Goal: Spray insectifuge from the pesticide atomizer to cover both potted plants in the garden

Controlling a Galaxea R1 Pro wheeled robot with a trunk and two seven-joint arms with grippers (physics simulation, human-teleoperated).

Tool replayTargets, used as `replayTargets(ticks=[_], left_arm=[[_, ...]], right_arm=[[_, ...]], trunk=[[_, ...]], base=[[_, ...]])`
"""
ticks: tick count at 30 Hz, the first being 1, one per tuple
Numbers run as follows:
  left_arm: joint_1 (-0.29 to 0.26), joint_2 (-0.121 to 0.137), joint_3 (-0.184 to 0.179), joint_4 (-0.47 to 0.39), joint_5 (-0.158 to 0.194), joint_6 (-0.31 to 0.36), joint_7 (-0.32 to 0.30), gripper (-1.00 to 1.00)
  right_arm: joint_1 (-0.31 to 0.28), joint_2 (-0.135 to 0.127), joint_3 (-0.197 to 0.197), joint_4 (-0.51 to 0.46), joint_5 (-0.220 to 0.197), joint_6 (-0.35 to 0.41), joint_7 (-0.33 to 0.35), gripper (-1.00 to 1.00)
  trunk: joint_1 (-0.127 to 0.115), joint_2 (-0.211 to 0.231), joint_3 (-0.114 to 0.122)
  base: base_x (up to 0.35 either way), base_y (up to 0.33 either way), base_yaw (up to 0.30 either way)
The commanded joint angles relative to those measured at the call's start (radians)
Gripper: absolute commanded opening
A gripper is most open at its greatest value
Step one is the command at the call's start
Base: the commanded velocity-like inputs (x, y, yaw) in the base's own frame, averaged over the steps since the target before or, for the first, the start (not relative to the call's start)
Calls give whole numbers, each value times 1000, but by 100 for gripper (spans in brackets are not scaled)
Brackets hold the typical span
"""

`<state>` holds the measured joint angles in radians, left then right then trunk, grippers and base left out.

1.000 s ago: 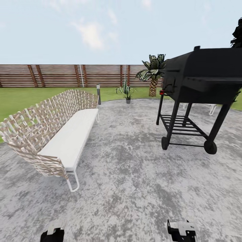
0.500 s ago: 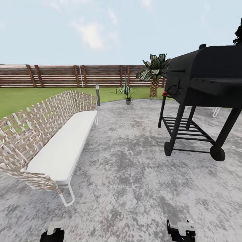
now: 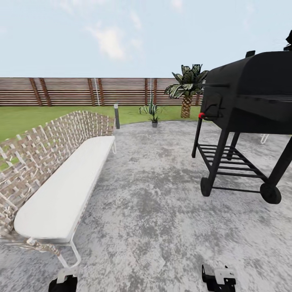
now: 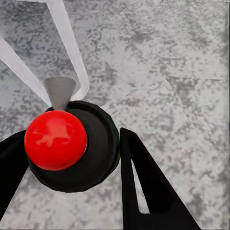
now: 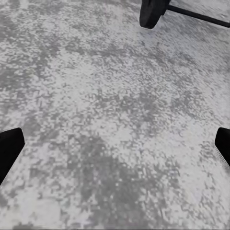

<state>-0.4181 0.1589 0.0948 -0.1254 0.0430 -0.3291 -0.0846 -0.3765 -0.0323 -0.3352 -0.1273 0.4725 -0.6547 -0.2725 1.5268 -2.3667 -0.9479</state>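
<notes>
In the left wrist view my left gripper [image 4: 67,148] is shut on the pesticide atomizer [image 4: 62,143], a round black body with a glossy red ball and a grey cone nozzle. One black finger [image 4: 143,187] presses against its side. The head view catches the left gripper [image 3: 64,282] and the right gripper [image 3: 219,278] at its bottom edge, low over the grey paved patio [image 3: 162,211]. My right gripper [image 5: 115,143] stands open over bare paving, holding nothing. A small potted plant is in view far ahead.
A woven bench with a white seat [image 3: 65,190] runs along the left. A black wheeled grill [image 3: 251,93] stands at the right, its wheel [image 5: 152,12] near my right gripper. Far off are a striped agave [image 3: 152,110], a palm [image 3: 186,87], a short post [image 3: 117,115], lawn [image 3: 24,117] and fence [image 3: 81,91].
The whole view has advanced over the patio: bench and grill have grown larger and slid toward the picture's edges. Both grippers keep their places and states.
</notes>
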Motion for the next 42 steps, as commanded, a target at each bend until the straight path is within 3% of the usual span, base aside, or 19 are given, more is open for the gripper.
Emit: replayTargets(ticks=[1, 42], left_arm=[[-1, 0, 8, 1, 5, -2, -9, -100], [-1, 1, 8, 1, 6, -2, -9, -100]], right_arm=[[-1, 0, -4, 1, 11, -2, -7, 100], [-1, 0, -4, 1, 11, -2, -7, 100]], trunk=[[0, 0, -1], [0, 0, -1]], base=[[305, -137, 0], [333, -27, 0]])
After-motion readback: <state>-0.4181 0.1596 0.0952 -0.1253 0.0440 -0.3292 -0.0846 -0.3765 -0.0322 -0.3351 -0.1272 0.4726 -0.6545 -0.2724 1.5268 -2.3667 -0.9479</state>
